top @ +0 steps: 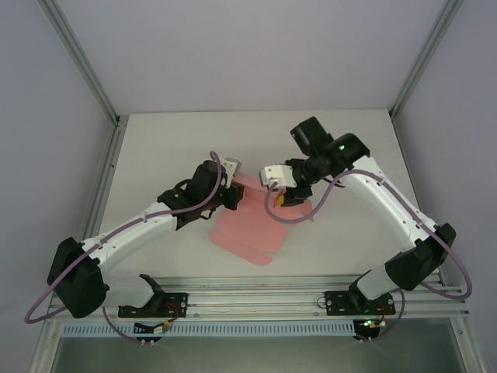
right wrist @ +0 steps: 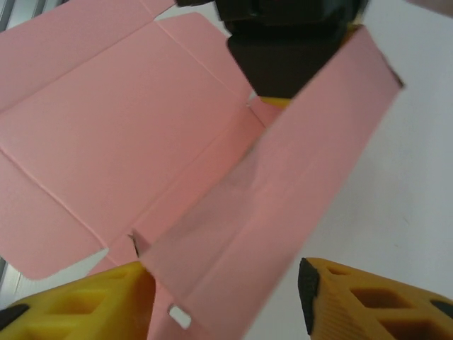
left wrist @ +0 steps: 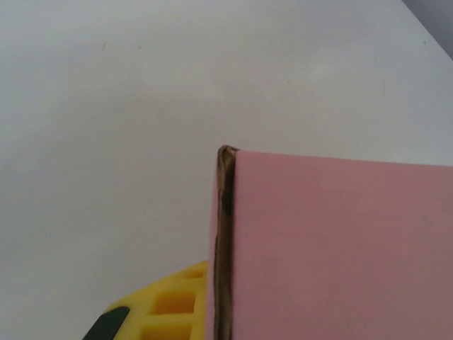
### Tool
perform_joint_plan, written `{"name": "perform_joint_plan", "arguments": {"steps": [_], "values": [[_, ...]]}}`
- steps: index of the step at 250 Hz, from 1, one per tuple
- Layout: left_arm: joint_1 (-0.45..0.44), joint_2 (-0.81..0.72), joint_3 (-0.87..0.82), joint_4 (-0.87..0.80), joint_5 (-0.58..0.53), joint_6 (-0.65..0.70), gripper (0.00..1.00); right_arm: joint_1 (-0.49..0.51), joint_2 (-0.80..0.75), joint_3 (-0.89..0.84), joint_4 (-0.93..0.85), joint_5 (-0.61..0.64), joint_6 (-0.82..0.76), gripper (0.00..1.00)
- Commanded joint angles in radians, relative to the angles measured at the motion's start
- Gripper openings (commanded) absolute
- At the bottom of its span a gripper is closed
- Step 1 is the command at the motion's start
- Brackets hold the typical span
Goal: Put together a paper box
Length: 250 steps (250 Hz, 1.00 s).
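The paper box point(top: 245, 233) is a pink die-cut sheet held mostly flat above the white table, with one long side flap point(right wrist: 283, 191) folded up. My left gripper point(top: 237, 190) is shut on the far end of that flap. In the left wrist view the card's edge point(left wrist: 225, 234) runs beside one yellow finger point(left wrist: 170, 308), and the other finger is hidden behind the card. My right gripper point(right wrist: 219, 276) is open and straddles the flap's near end. Its left finger point(right wrist: 78, 304) is against the card and its right finger point(right wrist: 375, 304) stands apart from it. The left gripper's black body point(right wrist: 283, 42) shows at the flap's far end.
The white table point(top: 171, 148) is bounded by aluminium frame posts point(top: 81, 66) at the back corners. A metal rail point(top: 256, 299) runs along the near edge by the arm bases. Bare table lies behind and to both sides of the sheet.
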Motion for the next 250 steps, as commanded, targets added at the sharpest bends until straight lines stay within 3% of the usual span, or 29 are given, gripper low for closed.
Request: {"name": "perform_joint_plan", "arguments": {"steps": [1, 32, 62, 123, 142, 170, 185, 203, 215, 222, 236, 250], "values": [[-0.002, -0.001, 0.028, 0.029, 0.078, -0.005, 0.00, 0.021, -0.043, -0.100, 0.198, -0.012, 0.004, 0.51], [-0.002, -0.006, 0.020, 0.022, 0.080, -0.010, 0.00, 0.032, -0.098, -0.207, 0.386, -0.026, 0.041, 0.44], [-0.002, -0.016, 0.006, 0.027, 0.068, -0.038, 0.00, 0.041, -0.162, -0.331, 0.593, 0.026, 0.061, 0.29], [-0.002, -0.032, -0.037, 0.079, 0.045, -0.113, 0.00, 0.041, -0.218, -0.390, 0.717, 0.064, 0.175, 0.30], [-0.002, -0.040, -0.049, 0.092, 0.013, -0.128, 0.00, 0.041, -0.227, -0.375, 0.675, 0.071, 0.180, 0.44], [0.001, -0.047, -0.069, 0.121, -0.102, -0.156, 0.00, 0.042, -0.275, -0.374, 0.644, 0.079, 0.195, 0.54], [0.013, -0.048, -0.086, 0.157, -0.156, -0.160, 0.00, 0.041, -0.309, -0.368, 0.663, 0.119, 0.265, 0.72], [0.049, -0.047, -0.105, 0.201, -0.184, -0.195, 0.00, 0.041, -0.361, -0.371, 0.705, 0.178, 0.370, 0.80], [0.073, -0.048, -0.122, 0.243, -0.191, -0.222, 0.00, 0.040, -0.401, -0.384, 0.741, 0.210, 0.426, 0.91], [0.085, -0.049, -0.134, 0.274, -0.201, -0.238, 0.00, 0.041, -0.425, -0.398, 0.790, 0.244, 0.490, 1.00], [0.107, -0.046, -0.155, 0.343, -0.207, -0.268, 0.00, 0.037, -0.476, -0.431, 0.893, 0.337, 0.658, 1.00], [0.135, -0.044, -0.173, 0.401, -0.203, -0.309, 0.00, 0.024, -0.526, -0.477, 0.988, 0.509, 0.943, 1.00]]}}
